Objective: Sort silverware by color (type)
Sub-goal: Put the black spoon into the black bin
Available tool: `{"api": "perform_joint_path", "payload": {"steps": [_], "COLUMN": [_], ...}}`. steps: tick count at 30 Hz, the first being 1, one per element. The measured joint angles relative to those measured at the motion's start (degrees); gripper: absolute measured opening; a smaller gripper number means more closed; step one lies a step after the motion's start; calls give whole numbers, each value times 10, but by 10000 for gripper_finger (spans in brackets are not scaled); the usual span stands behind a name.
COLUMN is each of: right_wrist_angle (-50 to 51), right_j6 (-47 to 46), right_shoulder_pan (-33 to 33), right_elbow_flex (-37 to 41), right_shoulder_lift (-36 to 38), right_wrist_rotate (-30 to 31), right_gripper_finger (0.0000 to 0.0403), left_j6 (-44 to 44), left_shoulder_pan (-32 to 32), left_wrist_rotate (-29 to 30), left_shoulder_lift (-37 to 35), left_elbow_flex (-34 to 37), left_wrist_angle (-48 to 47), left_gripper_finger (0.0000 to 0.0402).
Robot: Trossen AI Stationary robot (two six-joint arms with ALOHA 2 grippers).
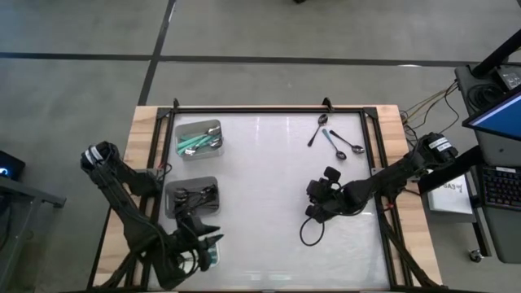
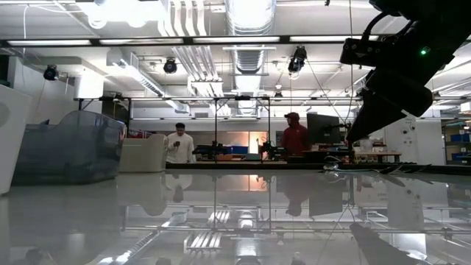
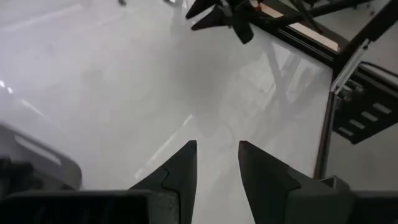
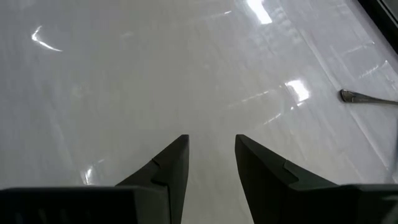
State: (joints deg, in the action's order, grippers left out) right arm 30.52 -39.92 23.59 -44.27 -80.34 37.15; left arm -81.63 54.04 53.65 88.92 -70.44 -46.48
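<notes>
Three loose spoons lie flat on the white table at the far right: a dark-handled one [image 1: 317, 130], a teal-handled one [image 1: 334, 141] and another dark one [image 1: 355, 148]. A grey tray [image 1: 199, 138] at the far left holds teal-handled spoons. A second grey tray [image 1: 192, 198] nearer the front holds black-handled spoons. My left gripper [image 1: 213, 238] [image 3: 217, 155] hovers open just beyond that tray's near right corner, with nothing between its fingers. My right gripper [image 1: 312, 210] [image 4: 211, 149] hangs open over bare table, right of the middle. One spoon handle [image 4: 368, 98] shows in the right wrist view.
A black frame [image 1: 269, 110] runs around the tabletop, with wooden edges [image 1: 145, 130] outside it. A dark cable loop [image 1: 309, 233] hangs below my right wrist. Bare white table lies between the two grippers. People stand in the room far beyond the table [image 2: 294, 136].
</notes>
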Motion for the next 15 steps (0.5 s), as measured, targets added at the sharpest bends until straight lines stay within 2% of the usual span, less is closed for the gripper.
{"api": "perform_joint_path", "payload": {"steps": [7, 11, 15], "right_wrist_angle": [0, -1, -54], "right_j6": [0, 1, -13], "right_shoulder_pan": [0, 0, -3], "right_elbow_flex": [0, 0, 0], "right_shoulder_lift": [0, 0, 0], "right_wrist_rotate": [0, 0, -1], "right_gripper_finger": [123, 123, 123], "left_j6": [118, 136, 134], "left_shoulder_pan": [-28, -38, -41], "left_wrist_rotate": [0, -1, -2], "left_shoulder_lift": [0, 0, 0], "left_elbow_flex": [0, 0, 0], "left_wrist_angle": [38, 43, 43], "left_gripper_finger": [93, 93, 93]}}
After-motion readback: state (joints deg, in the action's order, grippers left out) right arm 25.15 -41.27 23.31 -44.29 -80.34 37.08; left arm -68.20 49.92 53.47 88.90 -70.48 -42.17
